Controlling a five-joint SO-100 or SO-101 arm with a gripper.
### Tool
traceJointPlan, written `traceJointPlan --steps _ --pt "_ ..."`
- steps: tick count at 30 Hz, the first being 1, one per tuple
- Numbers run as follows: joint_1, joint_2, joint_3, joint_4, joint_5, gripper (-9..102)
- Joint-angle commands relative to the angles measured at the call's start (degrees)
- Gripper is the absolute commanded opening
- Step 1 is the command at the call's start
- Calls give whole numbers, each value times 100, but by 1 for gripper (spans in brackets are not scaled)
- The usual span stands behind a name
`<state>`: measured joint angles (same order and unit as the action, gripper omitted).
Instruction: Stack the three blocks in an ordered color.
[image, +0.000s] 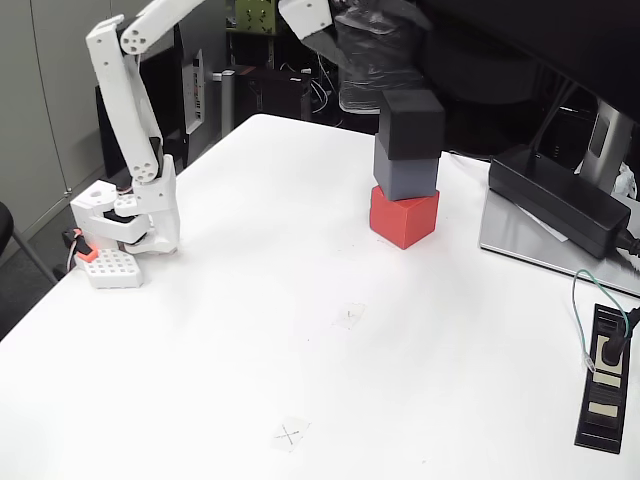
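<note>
Open desk (300, 330): wide bare white area in front and left of the stack
Stack: red block (403, 217), gray block (406, 174), black block (411, 123) stand as one column mid-desk
Above stack: blurred gripper (372, 62) close over it
Right side: long black adapter box (557, 199) near the stack; black socket strip (605, 380) at the edge
Left edge: arm base (125, 225)

Even, bright indoor light falls from above on the white counter (300, 330), which looks slightly washed out toward the lower half of the frame. Shadows are soft and short, pooling just beside the red block (403, 215) and under the arm's base at left. At upper centre the gripper (375, 60) is smeared by motion blur, its fingers indistinct. The background at top is dim.
</note>
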<state>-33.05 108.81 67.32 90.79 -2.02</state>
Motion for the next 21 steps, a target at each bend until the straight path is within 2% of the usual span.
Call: traceJointPlan --steps 1,10,21 --pt "62 800 -158 -9 -9 31" --pt "62 2443 -158 -9 0 -1" --pt "35 4790 -123 -9 -9 0"
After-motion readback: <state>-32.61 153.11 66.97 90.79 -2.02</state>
